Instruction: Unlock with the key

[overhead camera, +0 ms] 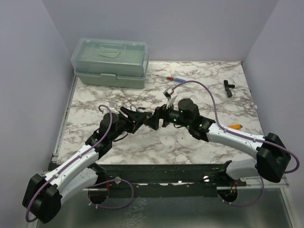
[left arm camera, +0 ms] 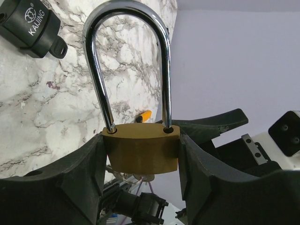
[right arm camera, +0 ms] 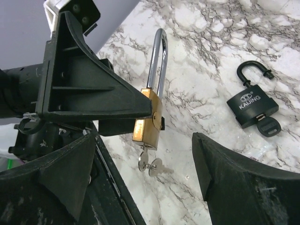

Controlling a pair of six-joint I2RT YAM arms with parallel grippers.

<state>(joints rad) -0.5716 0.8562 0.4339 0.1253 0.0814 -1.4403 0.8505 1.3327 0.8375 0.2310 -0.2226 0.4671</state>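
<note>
In left claw, brass padlock, key beneath; right claw wide

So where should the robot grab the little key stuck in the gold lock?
Pinch the key by its flat head, hanging below the brass padlock, coming from the keyhole end. The left fingers clamp the padlock's sides, so only that head sticks out free, and its flat faces suit turning.

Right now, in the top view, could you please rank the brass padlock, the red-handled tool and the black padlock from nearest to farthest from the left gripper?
1. The brass padlock: clamped between the fingers of the left gripper, mid-view.
2. The black padlock: on the table, just behind the gripper.
3. The red-handled tool: beyond the gripper, toward the back and slightly right.
</note>
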